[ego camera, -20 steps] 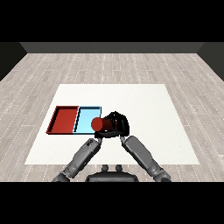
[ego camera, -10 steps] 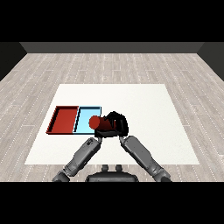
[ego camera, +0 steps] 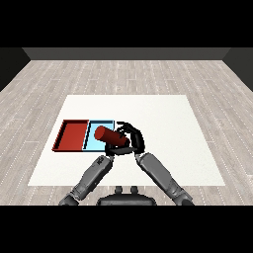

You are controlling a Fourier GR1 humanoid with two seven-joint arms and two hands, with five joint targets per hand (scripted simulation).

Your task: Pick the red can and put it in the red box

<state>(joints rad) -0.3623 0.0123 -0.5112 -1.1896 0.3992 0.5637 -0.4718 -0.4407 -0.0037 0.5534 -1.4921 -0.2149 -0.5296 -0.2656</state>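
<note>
Over the blue tray (ego camera: 101, 134) | right robot hand (ego camera: 132, 140) curls round the tilted can (ego camera: 110, 137) | you risk releasing short of the red tray (ego camera: 73, 136) | left robot hand: cannot tell.

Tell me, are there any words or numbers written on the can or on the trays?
No, there is nothing to read.
red can: plain red, no label or words showing.
red tray: no writing.
light blue tray: no writing.
white table: no marks or signs.
</note>
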